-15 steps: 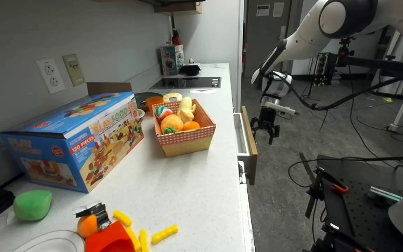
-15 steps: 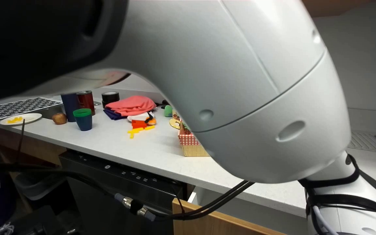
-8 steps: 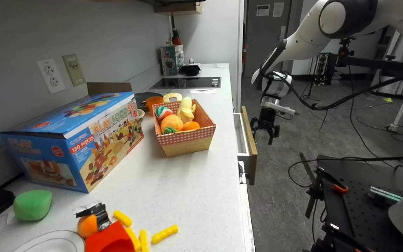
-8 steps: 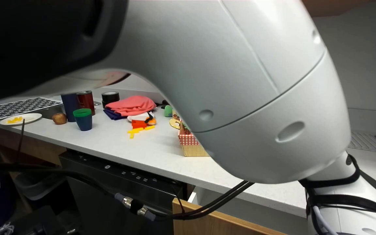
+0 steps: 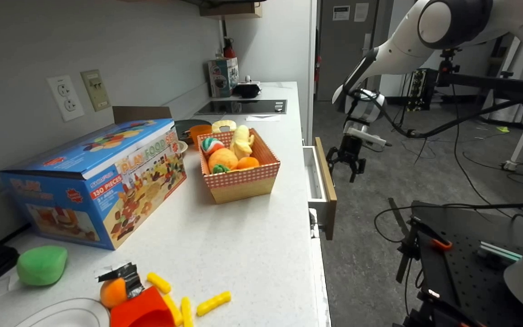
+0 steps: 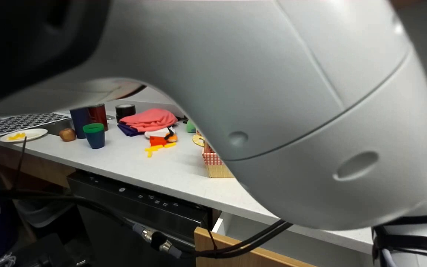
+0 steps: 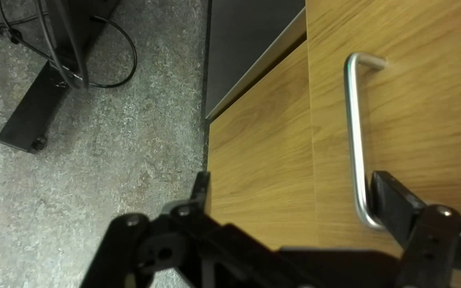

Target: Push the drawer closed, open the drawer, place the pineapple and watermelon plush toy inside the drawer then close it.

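Basket [image 5: 243,188] holds banana [image 5: 242,141], orange [image 5: 248,163], probably watermelon [image 5: 211,146]; drawer [image 5: 327,181] open

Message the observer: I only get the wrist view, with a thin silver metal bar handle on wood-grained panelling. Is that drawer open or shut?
Observer: Open. In both exterior views the wide, white-lined, wooden-fronted drawer stands out from under the flat white countertop.
Operator: Anything to load?
Observer: In an exterior view, a rounded green, white and red plush toy, probably the watermelon, lies in a tan rectangular basket with a red-checked band.
Operator: Anything big near it?
Observer: Yes, a large rectangular blue cardboard box, left of the basket in an exterior view.
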Controlling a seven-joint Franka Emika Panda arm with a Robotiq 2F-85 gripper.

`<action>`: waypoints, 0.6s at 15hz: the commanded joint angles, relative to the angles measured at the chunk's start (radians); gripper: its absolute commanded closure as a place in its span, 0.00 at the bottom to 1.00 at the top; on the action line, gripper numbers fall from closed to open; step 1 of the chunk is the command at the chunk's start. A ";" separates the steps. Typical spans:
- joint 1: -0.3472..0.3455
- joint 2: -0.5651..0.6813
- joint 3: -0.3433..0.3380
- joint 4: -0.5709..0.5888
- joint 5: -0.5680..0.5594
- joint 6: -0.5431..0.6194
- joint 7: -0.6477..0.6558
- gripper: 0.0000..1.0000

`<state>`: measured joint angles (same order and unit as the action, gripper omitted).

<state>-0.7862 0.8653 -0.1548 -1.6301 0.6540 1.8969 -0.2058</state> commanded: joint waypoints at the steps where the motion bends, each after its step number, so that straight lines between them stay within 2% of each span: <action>1: -0.056 -0.028 -0.005 0.000 0.016 -0.027 -0.020 0.00; 4: -0.073 -0.103 -0.017 -0.086 -0.023 -0.009 -0.098 0.00; 9: -0.051 -0.185 -0.015 -0.205 -0.119 0.044 -0.225 0.00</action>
<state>-0.8571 0.7560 -0.1752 -1.7310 0.5886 1.8914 -0.3553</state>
